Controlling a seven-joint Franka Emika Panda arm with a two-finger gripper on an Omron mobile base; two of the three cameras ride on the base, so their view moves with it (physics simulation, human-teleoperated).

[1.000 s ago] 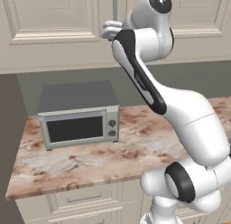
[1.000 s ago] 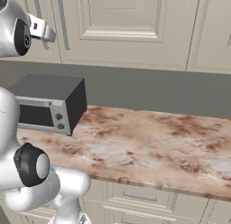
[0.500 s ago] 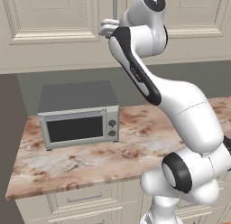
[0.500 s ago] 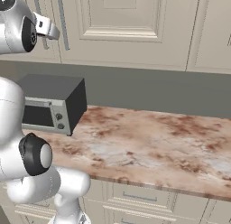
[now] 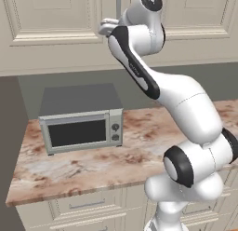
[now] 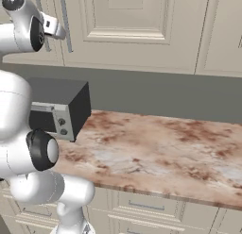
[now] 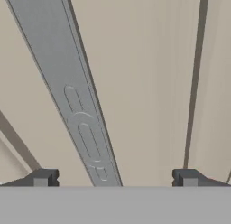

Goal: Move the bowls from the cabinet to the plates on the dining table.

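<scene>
Hand view close against cabinet (image 7: 149,83)

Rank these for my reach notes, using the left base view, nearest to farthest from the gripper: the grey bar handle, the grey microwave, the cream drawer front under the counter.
1. Grey bar handle on the cream wall cabinet, right at the open gripper.
2. Grey microwave, below on the marbled counter.
3. Cream drawer front, lowest, under the counter edge.

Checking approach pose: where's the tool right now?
The tool is open, up at the cabinet door, its grey bar handle between the fingertips, above the microwave.
</scene>
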